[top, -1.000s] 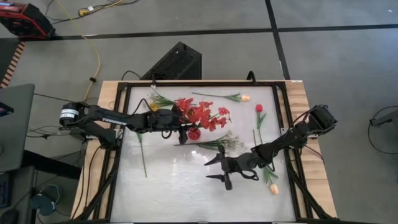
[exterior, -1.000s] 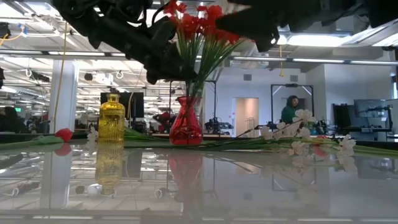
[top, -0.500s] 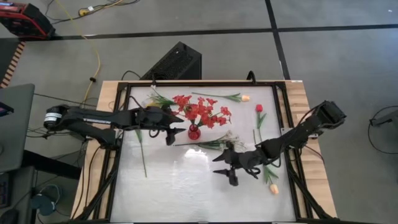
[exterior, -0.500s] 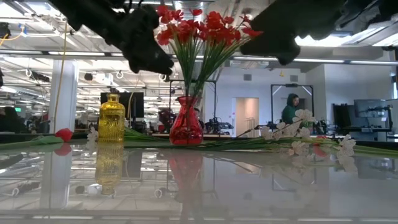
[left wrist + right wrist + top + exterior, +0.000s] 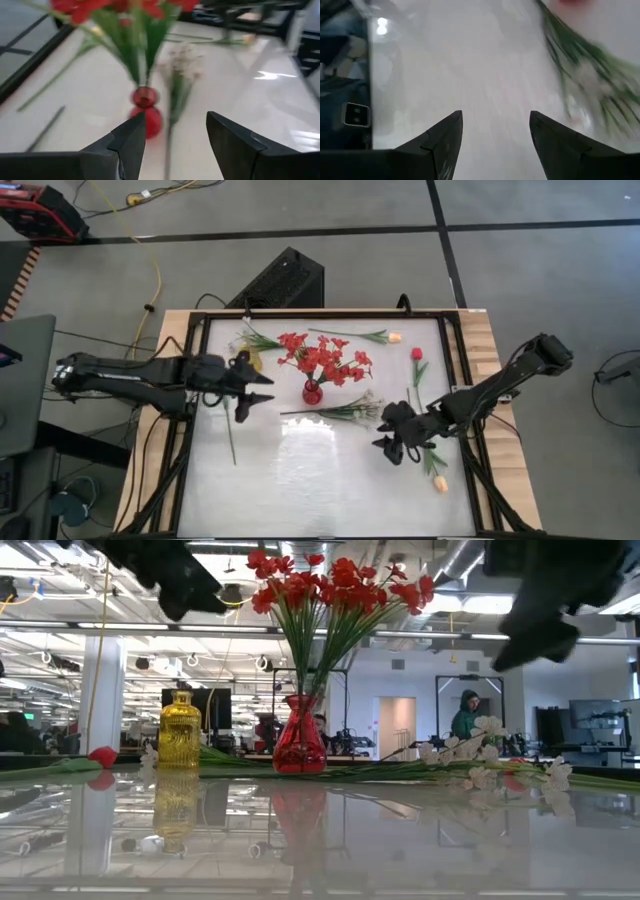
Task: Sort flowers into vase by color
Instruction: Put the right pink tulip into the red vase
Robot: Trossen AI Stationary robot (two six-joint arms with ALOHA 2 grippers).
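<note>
a big work room with ceiling lights sits behind the shiny white table (image 5: 300, 480), and a person (image 5: 466, 715) stands far back in the low view.

the left gripper (image 5: 255, 388) has its two fingers (image 5: 131, 137) spread apart with nothing between them. it hangs over the left part of the table, near the red vase (image 5: 312, 391) but not touching it. in the left wrist view the vase stands ahead of the gap between the fingers. the red flowers (image 5: 322, 357) stand up in that vase, stems down and red tops fanned out above. a white flower spray (image 5: 345, 410) lies flat just beside the vase, its long stem running left to right, with the blossoms at the right end.

the right gripper (image 5: 388, 446) also has its fingers (image 5: 447, 135) apart and holds nothing. it hangs over the right part of the table, just past the blossom end of the white spray.

a yellow vase (image 5: 180, 731) stands near the back left, close to the left gripper and well apart from the right one. a red tulip (image 5: 417, 365) lies near the right edge, its red head toward the back. one peach tulip (image 5: 436, 475) lies by the right gripper, bud toward the front. another peach tulip (image 5: 372, 335) lies along the back, bud pointing right. a bare green stem (image 5: 230, 430) lies on the left, running front to back.
</note>
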